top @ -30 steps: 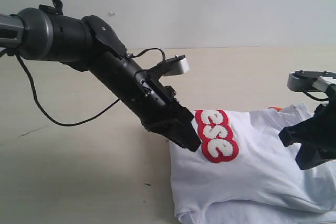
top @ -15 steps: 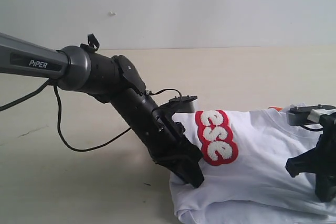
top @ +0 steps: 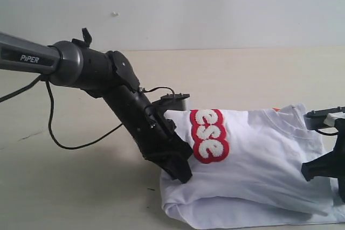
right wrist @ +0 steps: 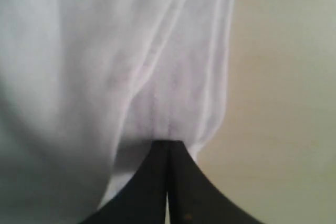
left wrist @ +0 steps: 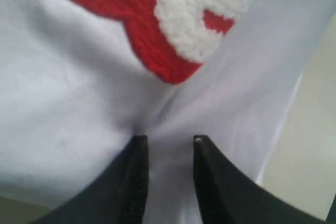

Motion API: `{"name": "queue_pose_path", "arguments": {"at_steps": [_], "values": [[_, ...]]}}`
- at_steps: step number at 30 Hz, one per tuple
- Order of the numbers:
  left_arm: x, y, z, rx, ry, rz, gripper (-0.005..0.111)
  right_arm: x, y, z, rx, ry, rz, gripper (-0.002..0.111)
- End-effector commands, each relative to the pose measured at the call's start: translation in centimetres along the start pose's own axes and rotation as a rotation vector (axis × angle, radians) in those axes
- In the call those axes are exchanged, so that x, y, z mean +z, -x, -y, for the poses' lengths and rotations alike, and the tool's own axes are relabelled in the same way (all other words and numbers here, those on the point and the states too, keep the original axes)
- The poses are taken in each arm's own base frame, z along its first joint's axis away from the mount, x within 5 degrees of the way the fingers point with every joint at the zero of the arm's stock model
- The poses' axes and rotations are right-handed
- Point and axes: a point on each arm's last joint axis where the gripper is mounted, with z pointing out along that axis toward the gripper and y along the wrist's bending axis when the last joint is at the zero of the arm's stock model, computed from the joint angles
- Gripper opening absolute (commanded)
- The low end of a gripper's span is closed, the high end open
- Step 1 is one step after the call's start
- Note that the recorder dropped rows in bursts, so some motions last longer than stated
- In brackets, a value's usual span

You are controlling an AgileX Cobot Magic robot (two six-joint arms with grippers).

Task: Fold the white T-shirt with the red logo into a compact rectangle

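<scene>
1. Beige table [top: 81, 187], plain pale wall behind.
2. Shirt [top: 259, 171] lies part-folded on the table, right of centre in exterior view. Logo [top: 207, 136] faces up near its left edge.
3. Handling, my guess: light, limp cotton that drapes and creases and isn't fragile. Thick logo patch looks stiffer and may resist a fold across it.
4. Best hold: pinch edges or corners on both sides at once, keep it taut.
5. Left gripper [left wrist: 169, 142] narrow, fingers apart, pressing on the shirt just beside the logo.
6. Right gripper [right wrist: 168, 145] closed, empty, at a hemmed edge at the shirt's right side.
</scene>
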Motion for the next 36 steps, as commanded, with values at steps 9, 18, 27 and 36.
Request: {"name": "queue_pose_path", "arguments": {"at_steps": [9,18,27,36], "values": [[-5.3,-2.9,-7.5,-0.169,0.078,-0.034,0.032,-2.0,0.8,-2.6,-0.087,0.316,0.190,0.000],[-5.3,-3.1,-7.2,-0.171,0.052,-0.063,0.032,-1.6,2.2,-3.6,-0.067,0.415,0.291,0.000],[-5.3,-3.3,-7.0,-0.174,0.030,-0.087,0.032,0.4,4.7,-4.0,-0.047,0.407,0.280,0.000],[-5.8,-3.8,-7.6,-0.196,0.032,-0.092,0.032,-0.9,8.1,-7.9,-0.134,0.421,0.340,0.000]]}}
